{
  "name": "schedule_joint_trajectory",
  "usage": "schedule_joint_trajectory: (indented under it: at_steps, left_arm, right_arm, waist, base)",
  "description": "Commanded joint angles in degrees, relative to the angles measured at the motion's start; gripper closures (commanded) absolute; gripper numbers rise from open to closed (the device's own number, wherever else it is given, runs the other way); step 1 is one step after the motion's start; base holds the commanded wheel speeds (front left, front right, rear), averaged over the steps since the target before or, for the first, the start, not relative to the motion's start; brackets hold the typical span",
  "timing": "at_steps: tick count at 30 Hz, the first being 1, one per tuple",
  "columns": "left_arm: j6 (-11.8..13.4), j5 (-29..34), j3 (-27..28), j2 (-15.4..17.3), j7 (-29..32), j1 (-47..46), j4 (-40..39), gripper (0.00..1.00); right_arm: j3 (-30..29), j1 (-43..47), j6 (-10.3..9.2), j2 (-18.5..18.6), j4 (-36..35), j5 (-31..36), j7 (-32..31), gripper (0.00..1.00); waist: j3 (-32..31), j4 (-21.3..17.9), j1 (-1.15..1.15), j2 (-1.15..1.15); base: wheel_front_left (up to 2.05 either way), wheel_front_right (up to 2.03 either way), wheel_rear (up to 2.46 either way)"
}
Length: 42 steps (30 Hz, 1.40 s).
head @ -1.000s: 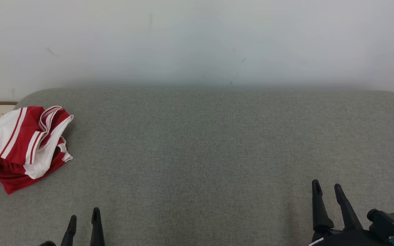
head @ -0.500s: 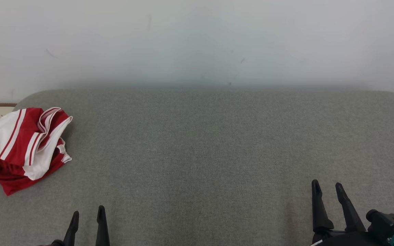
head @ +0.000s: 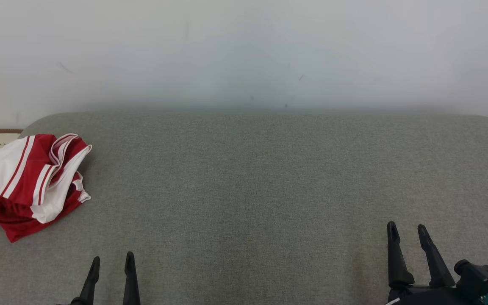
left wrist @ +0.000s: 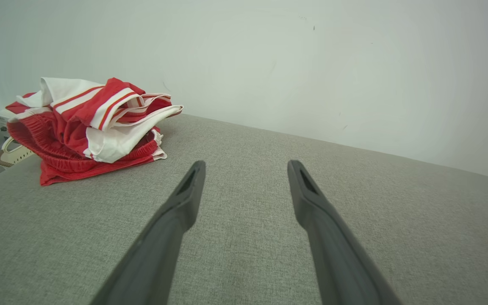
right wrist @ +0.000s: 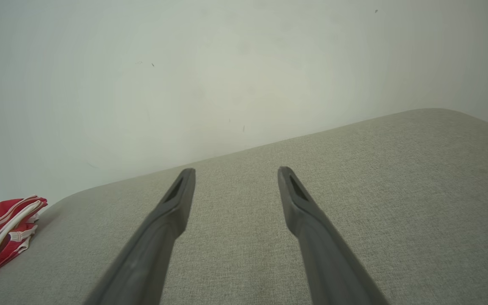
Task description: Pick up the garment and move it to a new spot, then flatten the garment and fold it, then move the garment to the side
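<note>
A: Crumpled red-and-white garment (head: pixel 30 182) at far left of worktop (head: pixel 261 190); left tool (head: pixel 113 256) and right tool (head: pixel 406 225) wide, empty.
B: Best approached with left tool; pinch a raised fold, not the whole heap.

Bright, flat, nearly shadowless light with no glare

Light falls evenly on the grey worktop (head: pixel 269 190). The red-and-white garment (head: pixel 28 182) throws only a thin dark shadow on its side toward the worktop's middle. Behind the garment the pale wall (head: pixel 244 51) looks hazy, and a blurred grey band lies where wall meets worktop. From the wrists the wall takes a faint green cast, and the worktop's edge beyond the garment bows with the wide lens. The fingers of the left tool (left wrist: pixel 246 165) and right tool (right wrist: pixel 236 169) smear out of focus near the lens, while the garment's stripes are crisp from the left wrist.
</note>
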<state>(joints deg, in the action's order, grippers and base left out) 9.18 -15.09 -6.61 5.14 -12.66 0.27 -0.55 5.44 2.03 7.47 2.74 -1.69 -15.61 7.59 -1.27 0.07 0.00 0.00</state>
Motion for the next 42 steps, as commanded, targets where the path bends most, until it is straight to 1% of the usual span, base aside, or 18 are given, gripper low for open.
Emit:
schedule_joint_trajectory:
  at_steps: [1,5,15,21,31,42]
  left_arm:
    - [0.1,1.1,-0.2,0.3,-0.5,1.0,-0.5,0.00]
    - [0.5,2.6,-0.2,0.3,-0.9,1.1,-0.8,0.00]
    - [0.4,4.7,-0.3,-0.1,-2.1,1.9,-1.9,0.00]
    - [0.9,6.1,-0.2,-0.5,-2.8,2.2,-2.7,0.00]
    - [0.5,4.7,0.4,-0.5,-2.6,2.6,-1.9,0.00]
    - [1.9,5.9,0.5,1.3,1.4,0.9,-2.1,0.00]
  right_arm:
    - [0.2,0.7,0.04,0.2,-0.4,0.9,0.3,0.00]
    - [0.4,0.7,0.04,0.2,-0.4,1.6,0.6,0.00]
    - [0.7,0.9,0.04,0.2,-0.6,4.6,0.9,0.00]
    - [0.8,1.3,0.04,0.2,-0.8,6.0,1.1,0.00]
    - [0.7,1.6,0.04,0.2,-0.2,4.9,1.0,0.00]
    - [0.4,1.6,0.04,0.2,-0.1,4.4,0.7,0.00]
  waist:
    - [-0.1,0.0,0.00,0.00]
    - [-0.3,0.0,0.00,0.00]
    - [-0.6,0.1,0.00,0.00]
    - [-0.6,0.2,0.00,0.00]
    - [-0.8,0.3,0.00,0.00]
    - [-0.9,0.5,0.00,0.00]
  base:
    - [0.00,0.00,0.00]
    - [0.00,0.00,0.00]
    - [0.00,0.00,0.00]
    - [0.00,0.00,0.00]
    - [0.00,0.00,0.00]
    - [0.00,0.00,0.00]
